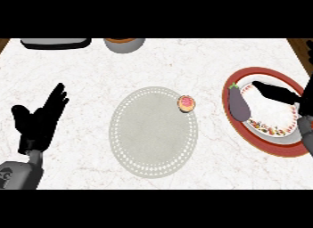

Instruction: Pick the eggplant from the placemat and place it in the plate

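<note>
The dark purple eggplant (237,106) lies on the left side of the red-rimmed plate (277,149), at the counter's right, green stem pointing away from me. My right hand (311,100) hovers over the plate's right half, open, its thumb stretched left toward the eggplant without touching it. The round grey placemat (152,138) sits in the middle of the counter and has no eggplant on it. My left hand (37,120) rests open at the left, fingers up.
A small pink-topped pastry (186,103) sits on the placemat's right edge. At the counter's far edge stand a grey bowl (124,44) and a dark flat tray (56,43). White marble counter shows between the left hand and the placemat.
</note>
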